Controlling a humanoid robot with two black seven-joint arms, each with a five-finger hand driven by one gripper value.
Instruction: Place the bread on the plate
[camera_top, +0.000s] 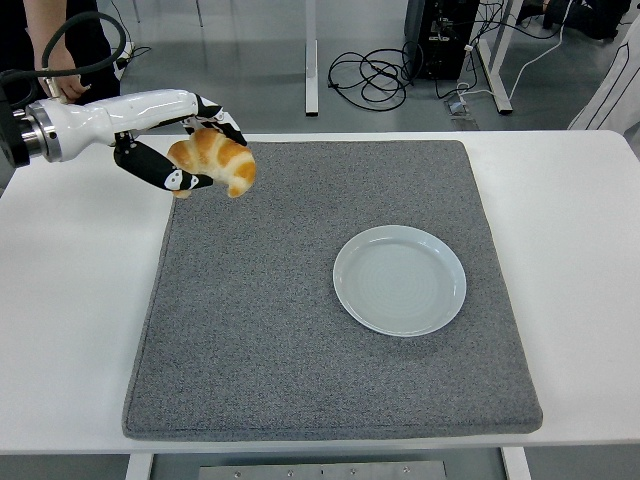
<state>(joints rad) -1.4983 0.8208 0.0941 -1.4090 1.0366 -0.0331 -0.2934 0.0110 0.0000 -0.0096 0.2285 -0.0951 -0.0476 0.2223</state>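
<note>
Left hand (185, 140), white-shelled with black fingers, closed round golden-brown crescent croissant (213, 160); bread held aloft over far-left corner of grey felt-like rectangular mat (300, 380). Pickup done; carry and set-down remain. Crust glossy, ridged, flaky. Round pale-blue glazed ceramic plate (400, 281), empty, right of centre, well apart from bread. White table (580, 300) smooth.

Bright, even overhead light, soft faint shadows, sharp focus throughout.

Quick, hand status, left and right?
Left hand: closed on the croissant, held up in the air, not yet over the plate.
Right hand: not in view.
</note>
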